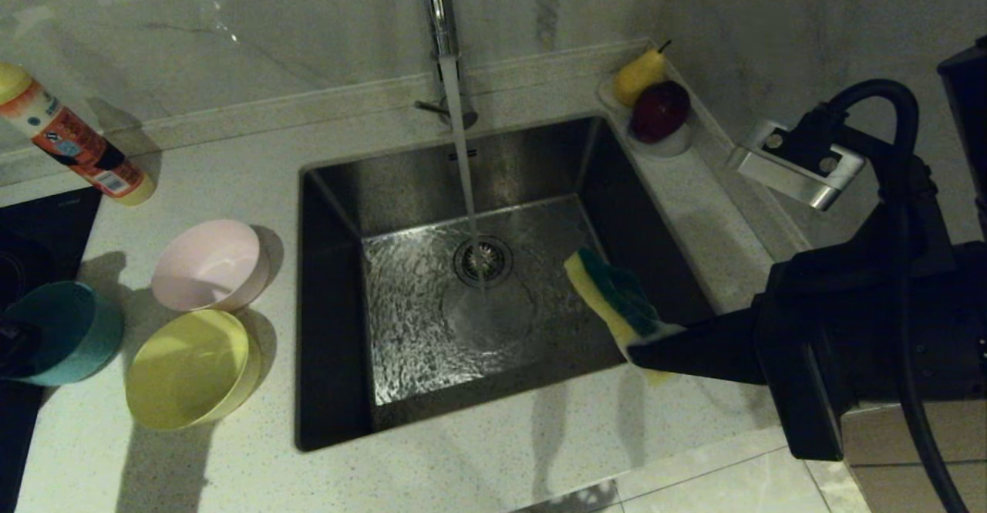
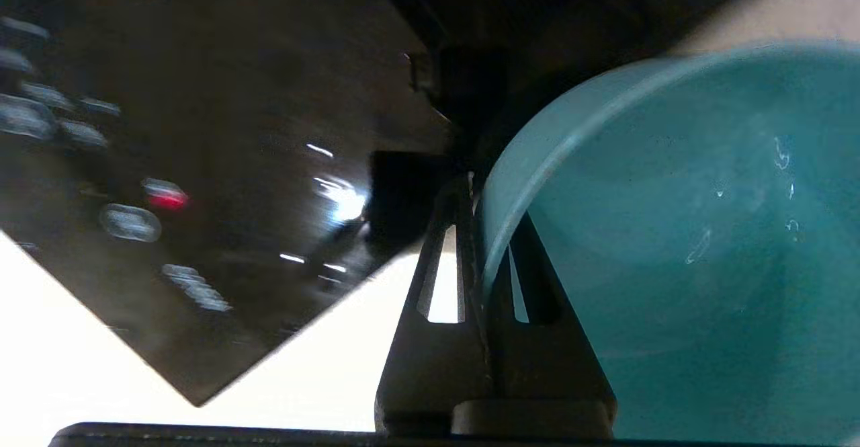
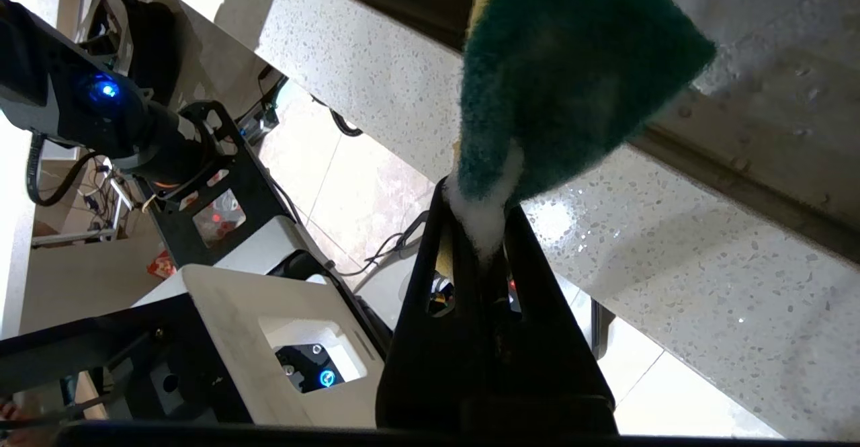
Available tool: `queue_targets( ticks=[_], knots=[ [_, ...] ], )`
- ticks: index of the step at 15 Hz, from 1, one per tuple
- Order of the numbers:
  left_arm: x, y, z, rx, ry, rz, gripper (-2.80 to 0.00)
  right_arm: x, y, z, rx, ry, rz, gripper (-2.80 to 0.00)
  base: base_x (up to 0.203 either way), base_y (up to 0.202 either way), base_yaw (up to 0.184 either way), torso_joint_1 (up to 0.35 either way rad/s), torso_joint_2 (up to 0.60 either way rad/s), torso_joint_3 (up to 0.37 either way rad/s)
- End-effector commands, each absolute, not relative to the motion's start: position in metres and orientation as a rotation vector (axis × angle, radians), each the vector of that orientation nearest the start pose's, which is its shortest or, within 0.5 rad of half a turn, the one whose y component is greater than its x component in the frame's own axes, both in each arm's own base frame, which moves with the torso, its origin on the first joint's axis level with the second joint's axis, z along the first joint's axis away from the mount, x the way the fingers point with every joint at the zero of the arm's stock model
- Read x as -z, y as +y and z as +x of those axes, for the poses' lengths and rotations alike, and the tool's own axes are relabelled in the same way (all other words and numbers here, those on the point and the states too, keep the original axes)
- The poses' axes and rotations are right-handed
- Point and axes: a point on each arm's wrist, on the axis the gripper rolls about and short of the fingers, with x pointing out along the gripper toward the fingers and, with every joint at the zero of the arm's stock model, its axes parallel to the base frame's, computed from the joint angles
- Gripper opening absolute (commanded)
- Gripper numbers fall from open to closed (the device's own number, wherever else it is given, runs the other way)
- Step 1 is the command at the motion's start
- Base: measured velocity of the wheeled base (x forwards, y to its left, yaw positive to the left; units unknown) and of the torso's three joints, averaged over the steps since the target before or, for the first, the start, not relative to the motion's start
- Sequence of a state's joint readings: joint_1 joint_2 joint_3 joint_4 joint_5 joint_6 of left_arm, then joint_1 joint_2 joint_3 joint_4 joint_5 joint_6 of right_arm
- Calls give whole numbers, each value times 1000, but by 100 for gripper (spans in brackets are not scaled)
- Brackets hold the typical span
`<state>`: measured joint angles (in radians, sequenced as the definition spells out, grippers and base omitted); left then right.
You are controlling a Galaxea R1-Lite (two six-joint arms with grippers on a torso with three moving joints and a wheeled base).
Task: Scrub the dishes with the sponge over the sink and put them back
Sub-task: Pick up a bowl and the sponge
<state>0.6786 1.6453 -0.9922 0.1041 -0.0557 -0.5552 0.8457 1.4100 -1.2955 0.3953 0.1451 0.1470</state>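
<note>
At the far left edge of the head view our left gripper [image 2: 478,232] pinches the teal bowl [image 1: 65,332] rim on the bench [image 1: 463,467], well left of the sink [image 1: 432,305], where our right gripper [image 1: 644,351] clamps the sponge [image 1: 613,293].

Head view: dim, greenish cast; light from above and behind — soft shadows of the bowls fall to the right on the worktop [image 1: 478,467].
Sink [image 1: 331,281]: rippled water glints brightly around the drain.
Left wrist view: dark glossy panel [image 2: 201,165] with smeared, blurred highlights; pale worktop beneath overexposed to near white; teal bowl [image 2: 672,232] soft, close to lens.
Right wrist view: brightest; floor glare — sponge [image 3: 571,77] slightly out of focus.
</note>
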Motion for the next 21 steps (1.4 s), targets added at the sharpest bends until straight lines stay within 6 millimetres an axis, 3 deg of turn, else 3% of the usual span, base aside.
queue_targets(
  ticks=[1,8,11,13,17,21],
  knots=[
    [-199,181,209,-810,475,-780,-280,-302,168,144,-930,565,-49,-280,0,0,0,0,0,0],
    [-282,139,158,-748,229,-681,-280,-301,167,143,-920,584,-15,-280,0,0,0,0,0,0],
    [-326,110,139,-600,141,-655,-280,-304,164,140,-923,577,-2,-280,0,0,0,0,0,0],
    [-344,88,137,-482,160,-647,-280,-305,163,139,-921,575,9,-280,0,0,0,0,0,0],
    [-357,44,169,-222,269,-603,-280,-309,159,135,-922,559,18,-280,0,0,0,0,0,0],
    [-342,-8,218,-112,382,-529,-280,-312,155,132,-926,545,24,-280,0,0,0,0,0,0]
  ],
)
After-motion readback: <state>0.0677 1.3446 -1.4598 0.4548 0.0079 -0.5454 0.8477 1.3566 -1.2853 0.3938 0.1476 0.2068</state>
